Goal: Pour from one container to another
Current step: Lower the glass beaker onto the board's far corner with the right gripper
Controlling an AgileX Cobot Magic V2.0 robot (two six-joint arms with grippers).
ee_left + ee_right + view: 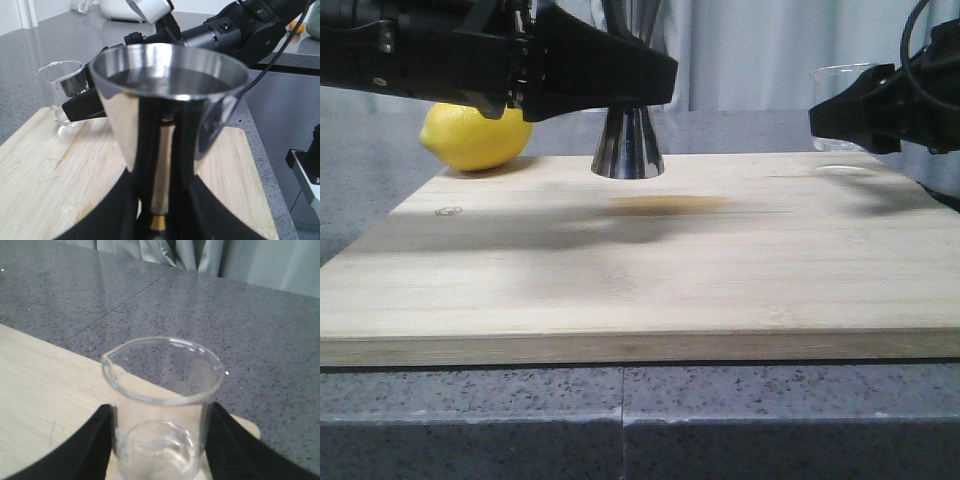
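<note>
**Both arms gripping, beaker upright at the board's right edge**

The left gripper (620,75) is clamped around the steel jigger (628,140), which is held upright above the wooden cutting board (640,290), beside a lemon (476,136). Over on the right, the right gripper (160,440) has its fingers tight against the glass beaker (162,405), upright, looking empty.

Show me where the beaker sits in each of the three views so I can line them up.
Front: beaker at far right edge, its rim showing above the right gripper.
Left wrist: beaker at the left, behind the jigger, on the board's far corner.
Right wrist: beaker fills lower centre, between the black fingers.
Shared landmark: the board, in all three views.
</note>
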